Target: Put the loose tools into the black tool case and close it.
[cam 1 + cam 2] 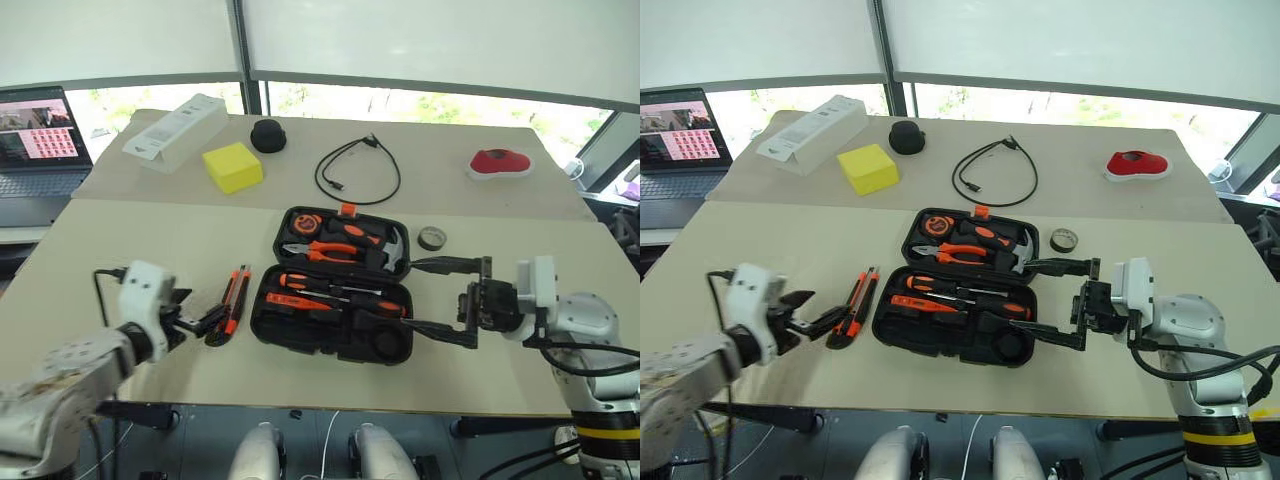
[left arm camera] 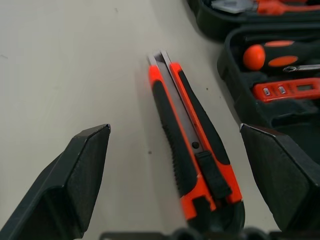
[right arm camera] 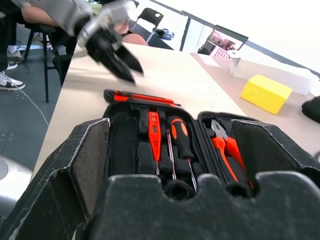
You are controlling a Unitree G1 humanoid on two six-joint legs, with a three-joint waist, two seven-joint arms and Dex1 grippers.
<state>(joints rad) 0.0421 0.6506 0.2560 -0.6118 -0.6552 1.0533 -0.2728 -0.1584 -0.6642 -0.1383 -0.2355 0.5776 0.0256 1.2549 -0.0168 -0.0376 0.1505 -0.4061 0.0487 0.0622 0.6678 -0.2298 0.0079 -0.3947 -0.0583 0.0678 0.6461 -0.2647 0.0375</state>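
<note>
Hovering my left gripper [image 1: 200,322] with jaws spread and empty, I am lining it up on the knife [image 1: 233,301], which is lying on the table [image 1: 150,240] just left of the open case [image 1: 335,300]. From the fingertips the knife is sitting at about one o'clock, its long axis running twelve to six. My right gripper [image 1: 450,300] is waiting wide open and empty at the case's three o'clock side, so the left is nearer.

We see bright, even daylight entering through the windows [image 1: 420,105] behind the tabletop [image 1: 150,240], where shadows are soft and faint. The window glass is overexposed. In the right wrist view, the left gripper [image 3: 116,52] shows motion blur and the near fingers [image 3: 75,165] are out of focus.
</note>
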